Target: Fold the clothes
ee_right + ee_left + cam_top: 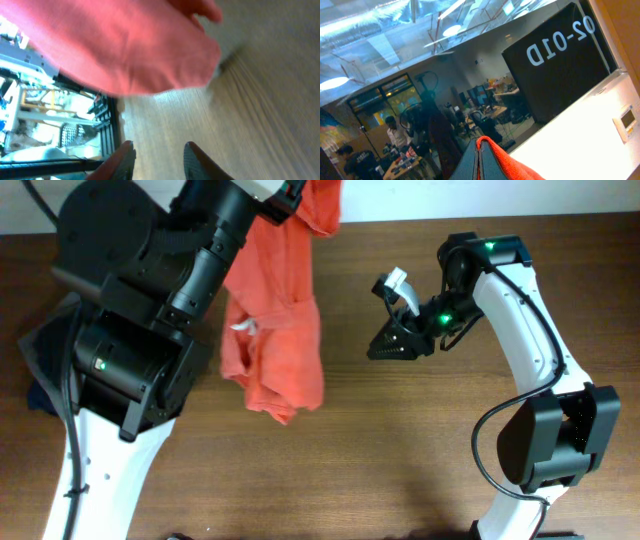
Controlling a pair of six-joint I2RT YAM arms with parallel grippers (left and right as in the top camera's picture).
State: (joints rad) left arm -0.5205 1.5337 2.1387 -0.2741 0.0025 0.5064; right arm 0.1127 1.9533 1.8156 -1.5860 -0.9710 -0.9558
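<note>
- A red-orange shirt (275,350) hangs in a bunched column left of centre in the overhead view. Its top is at the upper edge of the frame, and its crumpled lower end hangs clear above the wooden table (420,460).
- The left gripper (479,150) is clamped on a fold of the shirt. In the left wrist view, red cloth emerges from between the pressed-together fingers at bottom centre.
- The right gripper (157,157) is open and empty, its jaws apart. In the overhead view it sits right of centre, pointing towards the shirt but apart from it.
- In the right wrist view the shirt fills the upper left, ahead of the open jaws and not between them.
- The shirt is probably light, soft and limp. It should sag and bunch rather than hold a shape, and looks neither fragile nor slippery.
- The best hold is probably a pinch on a hem or shoulder edge near the white neck tag (243,327), not on the bunched middle.
</note>
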